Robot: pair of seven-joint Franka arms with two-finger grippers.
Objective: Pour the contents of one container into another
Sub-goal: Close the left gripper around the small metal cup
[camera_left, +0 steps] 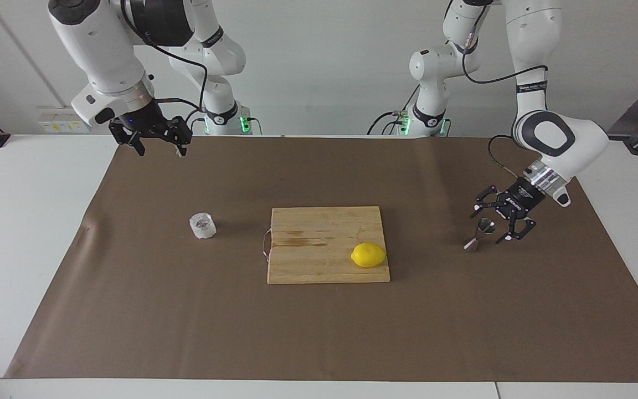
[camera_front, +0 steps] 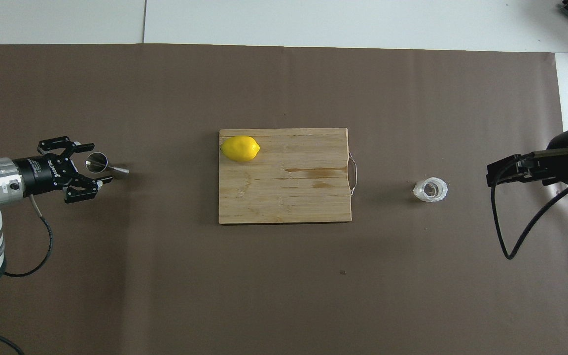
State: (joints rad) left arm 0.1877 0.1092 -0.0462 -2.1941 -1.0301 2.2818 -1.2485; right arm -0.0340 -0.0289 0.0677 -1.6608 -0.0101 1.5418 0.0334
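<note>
The left gripper [camera_left: 492,222], fingers spread apart, is placed around the upper cone of the steel jigger [camera_left: 479,235], one finger on each side; contact is not made out, and nothing is lifted. The jigger is stood upright on the brown mat [camera_left: 319,332] toward the left arm's end of the table. The right gripper [camera_left: 159,145], fingers parted and empty, is held up over the mat, at the right arm's end. The clear faceted glass tumbler [camera_left: 202,225] is set on the mat toward that same end, well apart from the jigger. Between the two vessels a wooden cutting board [camera_left: 319,233] is laid, with a lemon [camera_left: 368,255] resting on the corner toward the jigger.
</note>
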